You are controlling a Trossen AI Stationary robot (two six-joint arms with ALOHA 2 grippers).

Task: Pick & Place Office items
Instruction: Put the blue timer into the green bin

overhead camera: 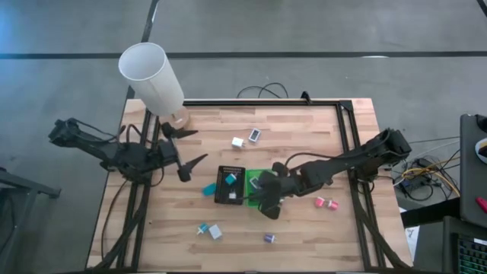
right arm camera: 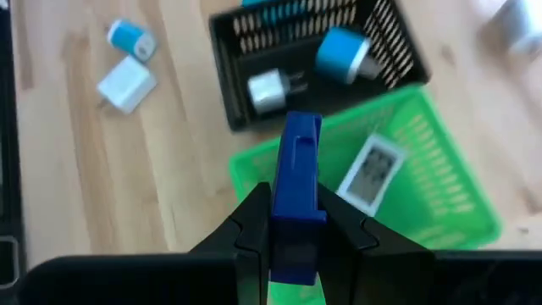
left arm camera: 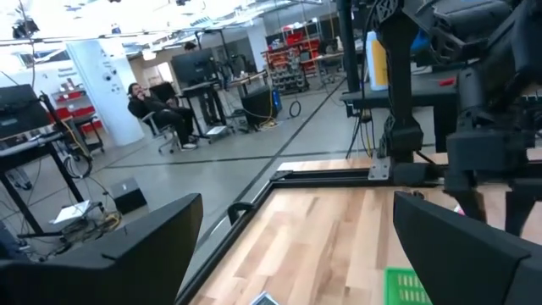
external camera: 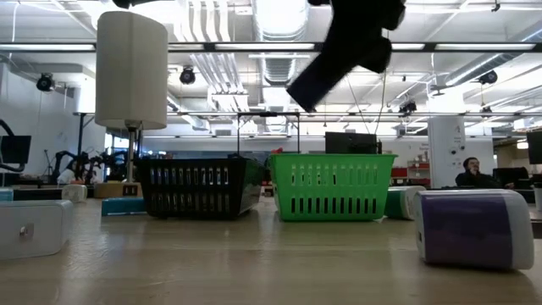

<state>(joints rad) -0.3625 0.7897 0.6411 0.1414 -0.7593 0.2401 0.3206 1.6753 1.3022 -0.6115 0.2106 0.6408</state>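
My right gripper (right arm camera: pixel 296 227) is shut on a blue blocky office item (right arm camera: pixel 297 161), above the edge of the green tray (right arm camera: pixel 440 182), next to the black tray (right arm camera: pixel 222 42). In the high view it (overhead camera: pixel 270 205) hangs over the green tray's (overhead camera: pixel 255 176) near side. A white-grey piece (right arm camera: pixel 373 174) lies in the green tray. A white plug piece (right arm camera: pixel 271 89) and a blue blocky plug piece lie in the black tray. My left gripper (overhead camera: pixel 188 148) waits open at the table's left, above the tabletop, with nothing between its fingers. My right gripper pinches the blue item between its two fingers (right arm camera: pixel 246 241), on the two broad sides of its end (right arm camera: pixel 296 222) nearest the wrist. The fingers slant down from the table's right. The item sticks out past the fingertips along them, lifted clear above the green tray.
Loose pieces lie on the wood: white (overhead camera: pixel 238 141) and purple-white (overhead camera: pixel 254 135) at the back, teal (overhead camera: pixel 208 188) left of the black tray (overhead camera: pixel 230 186), two pink (overhead camera: pixel 326 203) at the right, teal and white (overhead camera: pixel 209 230) and purple (overhead camera: pixel 269 238) near the front. A tall white lamp (overhead camera: pixel 152 76) stands at the back left.
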